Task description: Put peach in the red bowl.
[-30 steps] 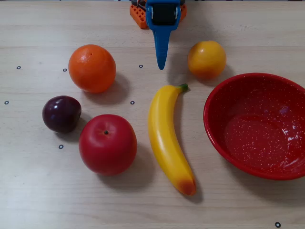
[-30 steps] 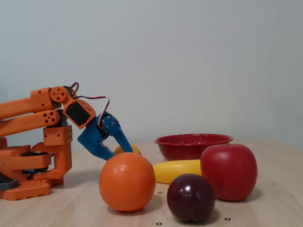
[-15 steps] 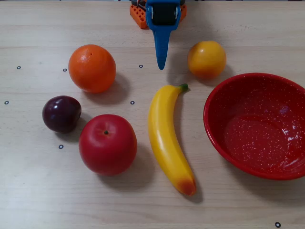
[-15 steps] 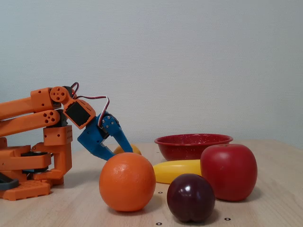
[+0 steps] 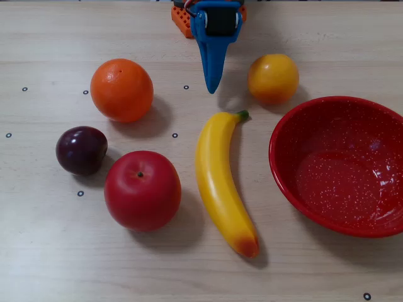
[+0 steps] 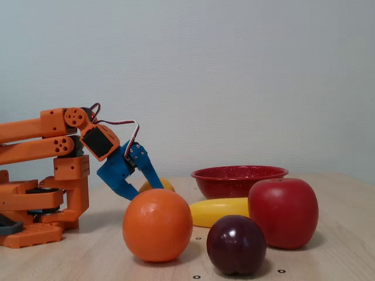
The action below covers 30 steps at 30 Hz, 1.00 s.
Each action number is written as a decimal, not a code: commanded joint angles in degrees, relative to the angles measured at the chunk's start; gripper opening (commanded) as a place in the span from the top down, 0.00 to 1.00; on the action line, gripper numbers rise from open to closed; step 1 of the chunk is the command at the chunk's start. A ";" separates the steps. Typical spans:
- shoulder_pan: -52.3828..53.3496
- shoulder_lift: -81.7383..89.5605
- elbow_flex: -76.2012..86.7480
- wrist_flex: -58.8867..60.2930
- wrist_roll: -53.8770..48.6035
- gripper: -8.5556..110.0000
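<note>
The peach [image 5: 273, 78], small, yellow-orange with a reddish blush, rests on the table at the top right, just above the rim of the red bowl [image 5: 284, 165]. From the side, only its top [image 6: 162, 183] peeks out behind the orange. The red bowl [image 6: 239, 180] is speckled inside and holds nothing. My blue gripper [image 5: 212, 87] hangs shut above the table, left of the peach and apart from it, tip pointing down. In the side view the gripper [image 6: 130, 194] slopes down from the orange arm.
An orange [image 5: 121, 89] sits at the upper left, a dark plum [image 5: 81, 150] and a red apple [image 5: 142, 190] below it. A banana [image 5: 221, 182] lies between the apple and the bowl. The arm's orange base [image 6: 41, 202] stands at the left in the side view.
The gripper has lifted a little and turned slightly, its tip shifting a touch left in the top-down view. The fruit and bowl have not moved.
</note>
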 commanded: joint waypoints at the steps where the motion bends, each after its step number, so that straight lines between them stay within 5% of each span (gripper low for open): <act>1: 0.70 -2.29 -3.52 -2.20 -3.16 0.93; 30: 1.67 -19.78 -27.16 4.57 -26.19 0.93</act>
